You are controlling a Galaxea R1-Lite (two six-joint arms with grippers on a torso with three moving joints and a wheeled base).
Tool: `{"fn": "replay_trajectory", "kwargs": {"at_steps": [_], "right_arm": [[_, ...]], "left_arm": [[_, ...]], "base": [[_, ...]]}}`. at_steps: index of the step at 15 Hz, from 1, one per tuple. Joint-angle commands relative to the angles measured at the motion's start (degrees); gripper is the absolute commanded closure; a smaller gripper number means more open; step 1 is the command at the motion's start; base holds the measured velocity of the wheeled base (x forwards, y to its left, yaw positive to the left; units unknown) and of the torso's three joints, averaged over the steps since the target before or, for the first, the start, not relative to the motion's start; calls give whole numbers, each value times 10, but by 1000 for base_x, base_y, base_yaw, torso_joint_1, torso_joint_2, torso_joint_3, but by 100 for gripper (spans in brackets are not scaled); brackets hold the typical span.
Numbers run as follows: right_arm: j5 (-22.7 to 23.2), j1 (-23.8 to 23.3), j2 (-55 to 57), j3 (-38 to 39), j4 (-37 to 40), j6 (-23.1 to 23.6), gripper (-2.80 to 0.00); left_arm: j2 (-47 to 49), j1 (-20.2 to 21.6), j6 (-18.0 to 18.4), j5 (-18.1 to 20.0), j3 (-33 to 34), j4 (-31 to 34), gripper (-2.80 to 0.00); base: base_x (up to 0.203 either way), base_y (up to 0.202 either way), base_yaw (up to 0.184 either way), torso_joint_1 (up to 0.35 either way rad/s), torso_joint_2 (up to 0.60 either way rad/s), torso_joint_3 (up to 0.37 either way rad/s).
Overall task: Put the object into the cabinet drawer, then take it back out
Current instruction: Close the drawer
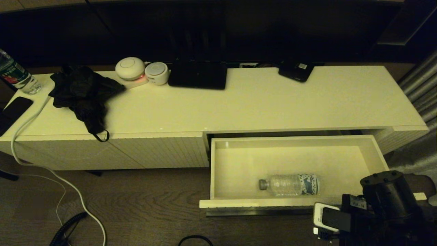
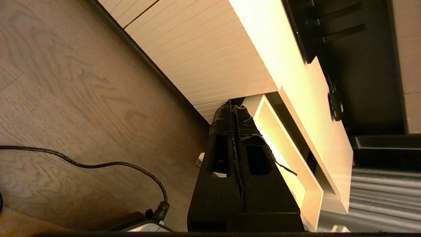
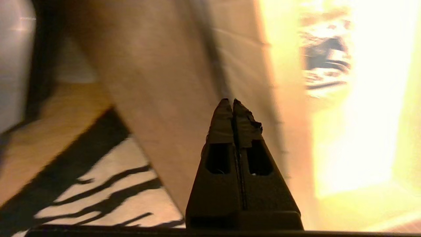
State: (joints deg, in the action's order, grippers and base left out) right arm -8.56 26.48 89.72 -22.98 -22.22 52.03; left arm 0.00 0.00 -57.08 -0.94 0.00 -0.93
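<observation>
The cabinet drawer stands pulled out at the right of the low cream cabinet. The clear bottle lies on its side inside, near the front wall, grey cap to the left and blue-and-white label to the right. My right arm is low, in front of the drawer's right front corner. In the right wrist view the right gripper is shut and empty, just outside the drawer front. The left gripper is shut and empty, back from the cabinet and pointing forward toward it.
On the cabinet top lie a black cloth, two white round devices, a black box and a black device. A dark-labelled bottle stands far left. A white cable crosses the floor. Curtains hang right.
</observation>
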Motion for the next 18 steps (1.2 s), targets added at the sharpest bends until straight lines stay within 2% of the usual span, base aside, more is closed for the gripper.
{"fn": "replay_trajectory", "kwargs": {"at_steps": [1, 2, 4, 7, 13, 18], "right_arm": [[-38, 1, 20, 0, -42, 3, 0], [-63, 1, 23, -1, -65, 3, 0], [-76, 3, 27, -1, -75, 4, 0], [-76, 3, 44, -3, -95, 2, 0], [-76, 4, 108, -20, -229, 2, 0], [-77, 4, 127, -66, -256, 3, 0]], "left_arm": [[-1, 0, -3, 0, 0, 0, 0], [-1, 0, -3, 0, 0, 0, 0], [-1, 0, -3, 0, 0, 0, 0], [-1, 0, -3, 0, 0, 0, 0], [-1, 0, -3, 0, 1, 0, 0], [-1, 0, -3, 0, 0, 0, 0]], "base": [[0, 0, 0, 0, 0, 0], [0, 0, 0, 0, 0, 0], [0, 0, 0, 0, 0, 0], [0, 0, 0, 0, 0, 0], [0, 0, 0, 0, 0, 0], [0, 0, 0, 0, 0, 0]]}}
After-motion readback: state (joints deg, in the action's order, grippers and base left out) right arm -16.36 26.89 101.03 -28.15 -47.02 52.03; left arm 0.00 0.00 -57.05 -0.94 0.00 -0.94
